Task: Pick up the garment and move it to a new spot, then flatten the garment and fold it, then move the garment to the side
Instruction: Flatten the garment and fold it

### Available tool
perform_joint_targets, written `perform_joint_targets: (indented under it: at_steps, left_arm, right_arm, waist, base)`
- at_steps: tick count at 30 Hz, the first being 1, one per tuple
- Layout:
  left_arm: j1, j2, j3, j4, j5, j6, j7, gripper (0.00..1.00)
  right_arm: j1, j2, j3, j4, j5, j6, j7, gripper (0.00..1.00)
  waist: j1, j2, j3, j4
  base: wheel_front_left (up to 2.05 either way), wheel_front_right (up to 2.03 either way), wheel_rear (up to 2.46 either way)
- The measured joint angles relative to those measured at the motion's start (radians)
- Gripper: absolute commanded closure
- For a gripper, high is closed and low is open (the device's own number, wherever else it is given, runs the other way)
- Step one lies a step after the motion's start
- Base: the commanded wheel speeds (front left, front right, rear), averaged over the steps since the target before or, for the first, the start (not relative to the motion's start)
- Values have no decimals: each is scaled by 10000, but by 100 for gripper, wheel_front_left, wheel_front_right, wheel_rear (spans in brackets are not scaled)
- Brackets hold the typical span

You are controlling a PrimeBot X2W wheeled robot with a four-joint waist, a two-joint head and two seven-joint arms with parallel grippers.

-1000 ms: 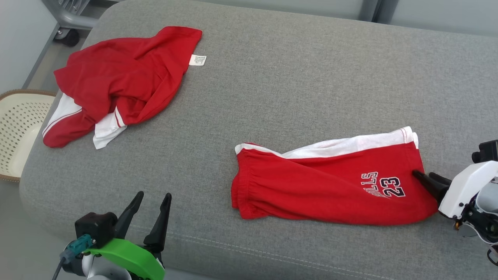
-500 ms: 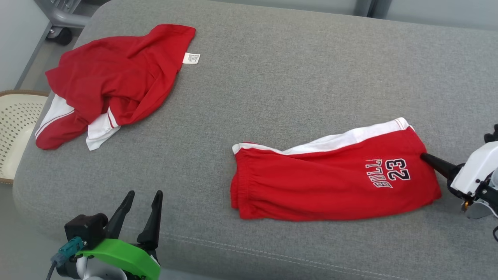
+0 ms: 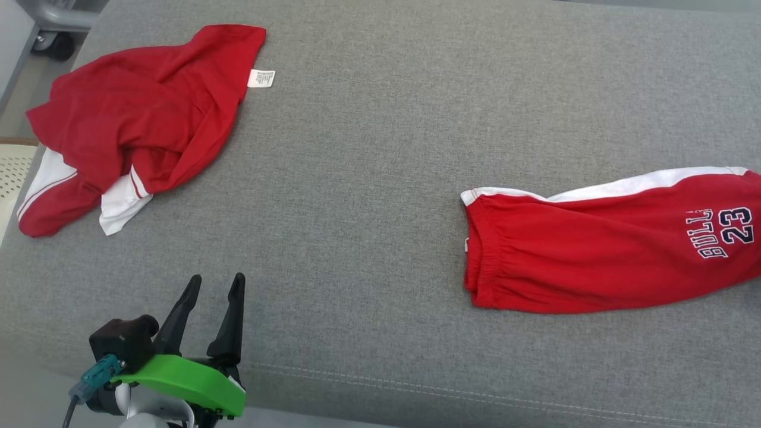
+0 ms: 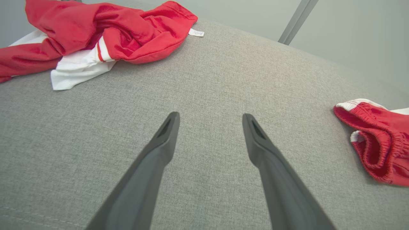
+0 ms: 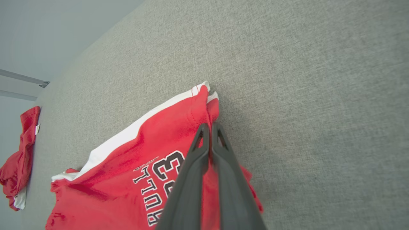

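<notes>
Red-and-white shorts [image 3: 594, 261] printed "BULL 23" lie on the right of the grey fabric worktop [image 3: 380, 178], hem clamped by the right gripper [image 5: 210, 126]. Left gripper [image 3: 216, 279] stands apart over bare fabric near the front edge.

A padded surface [image 3: 368, 178] upholstered in grey woven fabric carries two garments, well apart. Folded red shorts [image 3: 594, 261] with a white stripe lie at right; a crumpled red-and-white garment [image 3: 131, 119] lies far left.

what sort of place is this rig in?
Probably an indoor test room rather than a home: a grey padded bench holding red shorts and a crumpled red garment, a wheeled metal frame beside it, and bare pale walls.
</notes>
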Motion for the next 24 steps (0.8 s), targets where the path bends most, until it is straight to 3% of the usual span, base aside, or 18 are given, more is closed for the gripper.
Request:
perform_joint_targets:
  at_steps: [6, 10, 17, 24]
  left_arm:
    - [1, -130, 140, -35, 261, -52, 0, 0]
    - [-14, -192, 33, 25, 422, -217, 0, 0]
    - [-56, -194, -12, 236, 543, -364, -2, 0]
    - [-86, -211, -19, 360, 594, -500, -2, 0]
  right_arm:
    - [-409, -174, 238, -1618, -729, 602, -127, 100]
    - [-717, -10, 621, -2922, -1248, 807, -119, 100]
    - [-934, 485, 1649, -4870, -2188, 890, 230, 100]
    - [-1327, 851, 2314, -5768, -2989, 890, 602, 100]
  waist:
    - [0, 0, 235, -249]
    - [0, 0, 276, -334]
    - [0, 0, 119, -312]
    - [0, 0, 69, -294]
  base:
    - [0, 0, 0]
    - [0, 0, 0]
    - [0, 0, 0]
    - [0, 0, 0]
